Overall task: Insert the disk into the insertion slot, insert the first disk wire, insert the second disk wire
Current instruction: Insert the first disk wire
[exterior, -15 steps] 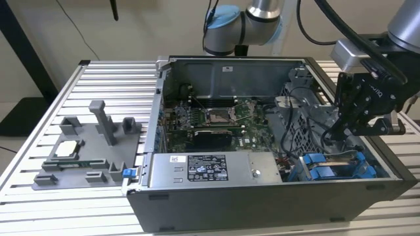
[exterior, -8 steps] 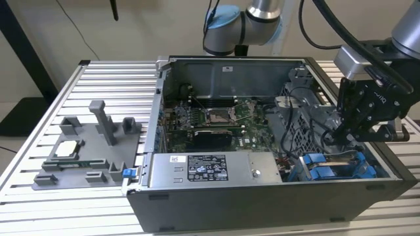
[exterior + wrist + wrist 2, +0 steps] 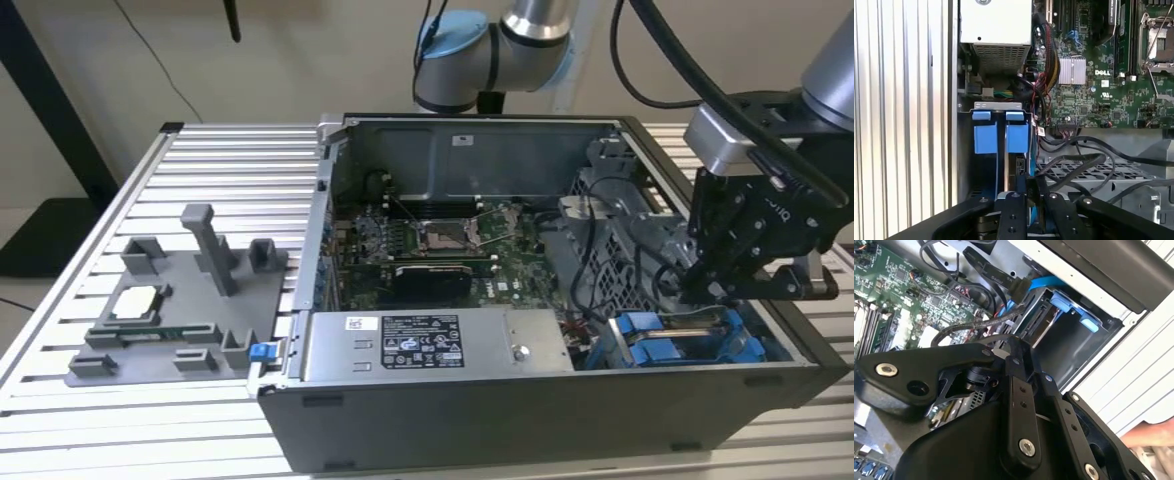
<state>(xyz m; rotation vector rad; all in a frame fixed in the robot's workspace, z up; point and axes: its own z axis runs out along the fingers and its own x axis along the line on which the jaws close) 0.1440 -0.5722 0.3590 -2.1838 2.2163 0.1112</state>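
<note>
Jaws hang low over the insertion slot (image 3: 667,345); you cannot tell whether they grip anything. Loose black cables (image 3: 1079,140) alongside could snag them.

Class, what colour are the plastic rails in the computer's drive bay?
Bright blue; the plastic rails show best in the first wrist view.

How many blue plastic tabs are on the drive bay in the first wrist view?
4, in two pairs side by side on the drive bay: one pair nearer the case wall, the other nearer the motherboard. More may be hidden behind the gripper.
</note>
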